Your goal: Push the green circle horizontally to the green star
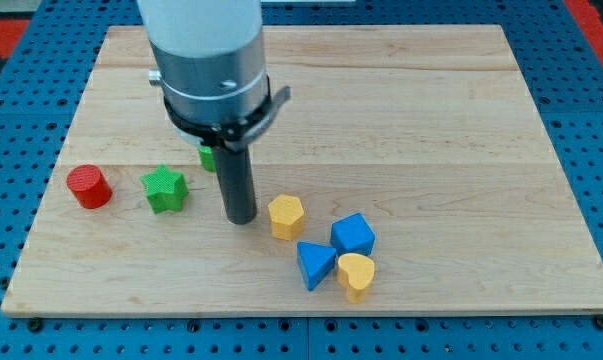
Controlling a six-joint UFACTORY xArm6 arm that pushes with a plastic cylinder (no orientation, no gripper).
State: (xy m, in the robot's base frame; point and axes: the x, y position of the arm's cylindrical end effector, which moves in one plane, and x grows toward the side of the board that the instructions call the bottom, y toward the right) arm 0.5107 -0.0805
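The green star (164,188) lies on the wooden board at the view's left. The green circle (208,157) is mostly hidden behind my rod; only a small green edge shows to the upper right of the star. My tip (241,217) rests on the board to the right of the star and below the green circle, a short way left of the yellow hexagon (286,216).
A red cylinder (88,186) sits left of the star. A blue cube (353,235), a blue triangle (315,264) and a yellow heart (357,274) cluster at the lower middle. The board's edge (311,310) runs along the view's bottom.
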